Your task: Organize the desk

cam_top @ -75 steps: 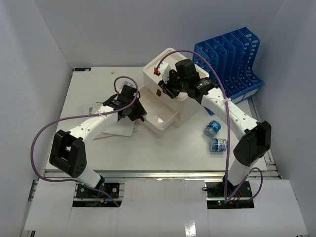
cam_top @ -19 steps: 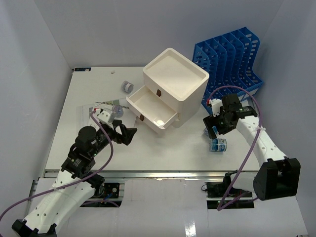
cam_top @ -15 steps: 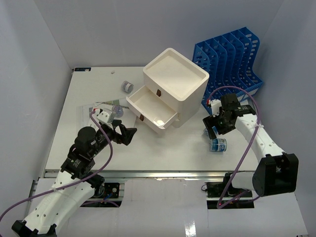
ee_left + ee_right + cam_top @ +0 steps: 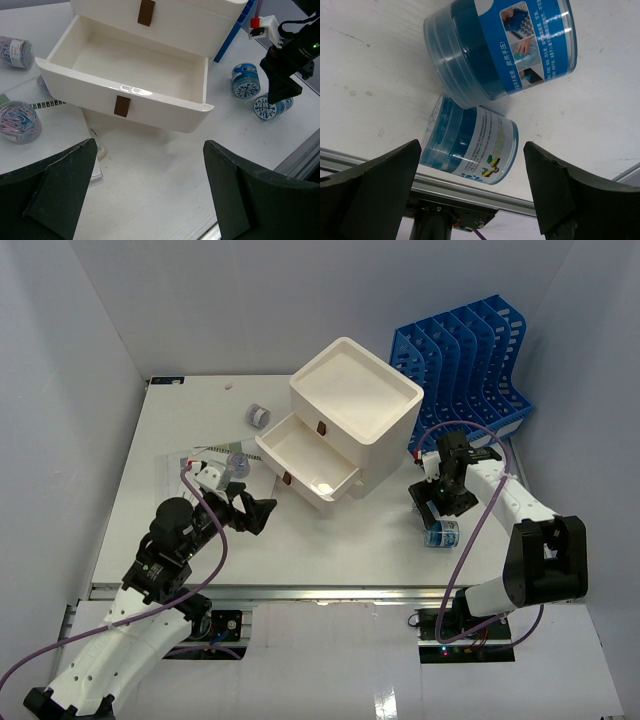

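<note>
The desk [image 4: 350,540] lies white, front-railed; left end effector [image 4: 258,514] and right end effector [image 4: 430,512] gape.

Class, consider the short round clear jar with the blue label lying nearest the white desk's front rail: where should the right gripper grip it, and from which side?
Probably from straight above, closing on its two flat ends. The blue-labelled clear jar lies on its side on the white desk, so its curved wall could roll. The open right gripper brackets those ends.
</note>
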Robot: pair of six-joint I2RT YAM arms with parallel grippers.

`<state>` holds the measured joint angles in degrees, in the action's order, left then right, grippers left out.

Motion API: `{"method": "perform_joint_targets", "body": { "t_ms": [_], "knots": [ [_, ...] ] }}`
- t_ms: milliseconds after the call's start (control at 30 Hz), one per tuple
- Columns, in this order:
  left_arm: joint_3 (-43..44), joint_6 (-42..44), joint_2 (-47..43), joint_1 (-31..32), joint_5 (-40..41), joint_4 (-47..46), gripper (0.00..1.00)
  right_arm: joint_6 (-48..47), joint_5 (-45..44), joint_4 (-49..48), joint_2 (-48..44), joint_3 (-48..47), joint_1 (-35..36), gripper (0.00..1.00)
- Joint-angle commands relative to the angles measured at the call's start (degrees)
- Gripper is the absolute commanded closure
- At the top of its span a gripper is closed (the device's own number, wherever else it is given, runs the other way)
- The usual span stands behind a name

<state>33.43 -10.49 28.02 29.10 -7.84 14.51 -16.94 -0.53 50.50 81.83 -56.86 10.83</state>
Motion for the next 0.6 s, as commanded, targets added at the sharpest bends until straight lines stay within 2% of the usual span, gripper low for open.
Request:
{"method": "perform_joint_targets", "body": {
  "t_ms": [0, 567],
  "knots": [
    [0.3, 0.6, -0.2, 0.0, 0.5, -0.8, 0.02, 0.6, -3.1, -0.4, 0.4, 0.5, -0.3, 0.1],
    [0.1, 0.8, -1.4, 0.0, 0.5, -1.2, 0.02, 0.1, -4.9, 1.6, -2.2, 5.0, -0.3, 0.1]
  ]
}}
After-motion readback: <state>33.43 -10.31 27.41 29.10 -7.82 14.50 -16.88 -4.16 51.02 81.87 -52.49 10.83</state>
